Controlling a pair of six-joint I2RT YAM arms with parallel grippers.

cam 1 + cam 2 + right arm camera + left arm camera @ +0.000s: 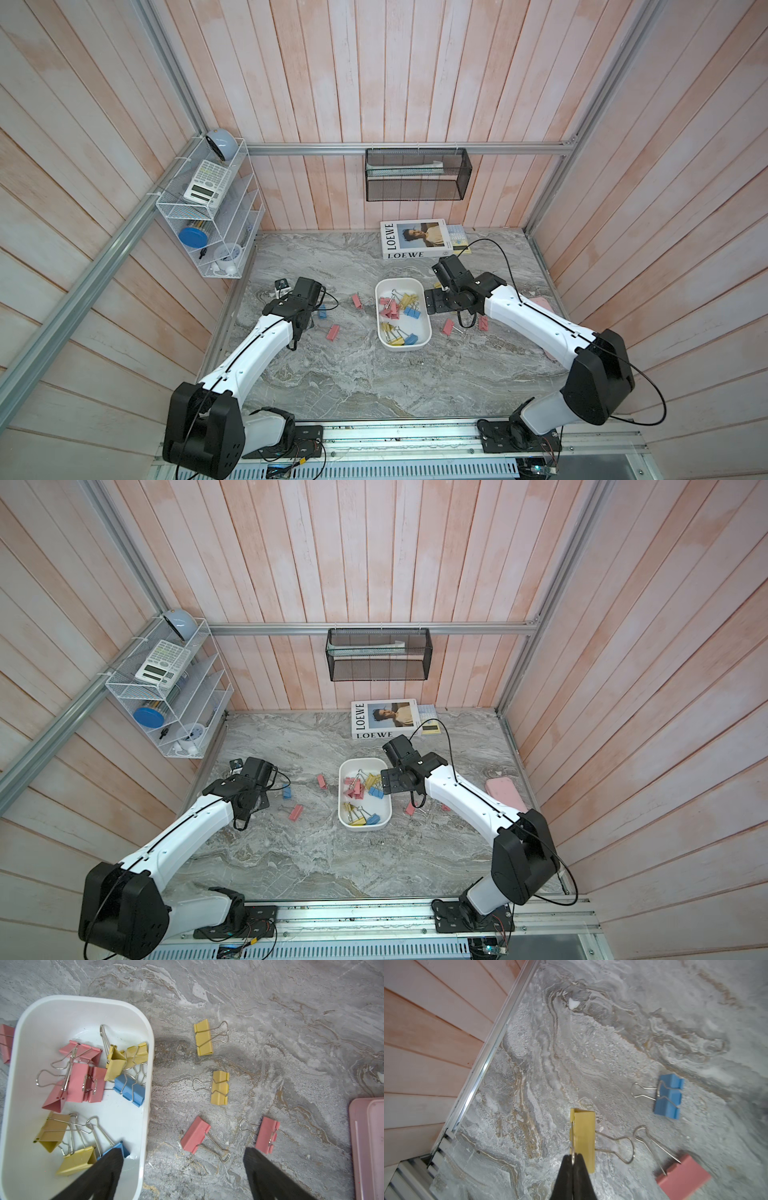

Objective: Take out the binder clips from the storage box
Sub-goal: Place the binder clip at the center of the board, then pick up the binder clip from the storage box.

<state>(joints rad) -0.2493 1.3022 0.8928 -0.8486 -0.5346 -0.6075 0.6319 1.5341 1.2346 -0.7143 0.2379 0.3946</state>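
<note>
The box (397,282) sits mid-tabletop (332,386) in both top views, with a book (415,239) at its 12 o'clock. Inside it the clips (395,307) lie in 2 heaps. Pink, yellow and blue ones are tangled at the far end, and yellow and blue ones lie at the near end.

The left claw (573,1164) is pinched tight on 1 wire handle of a yellow clip (584,1136), whose other handle splays out sideways. Whether that clip touches the tabletop I cannot tell. Near it lie a blue clip (668,1097) and a pink clip (683,1176), apart from each other. Both top views show these 2 at the box's 9 o'clock, close by the left wrist. A lone pink clip (356,300) lies nearer the box's wall, also at 9 o'clock.

The right claw (182,1150) gapes wide and grips nothing. In the right wrist view 1 finger (108,1167) shows over the box's inside and the other over the tabletop. Outside the box, at its 3 o'clock, lie a yellow pair (220,1087) and a pink pair (195,1135), none touching another. A pink case (505,793) lies farther out at 3 o'clock.
</note>
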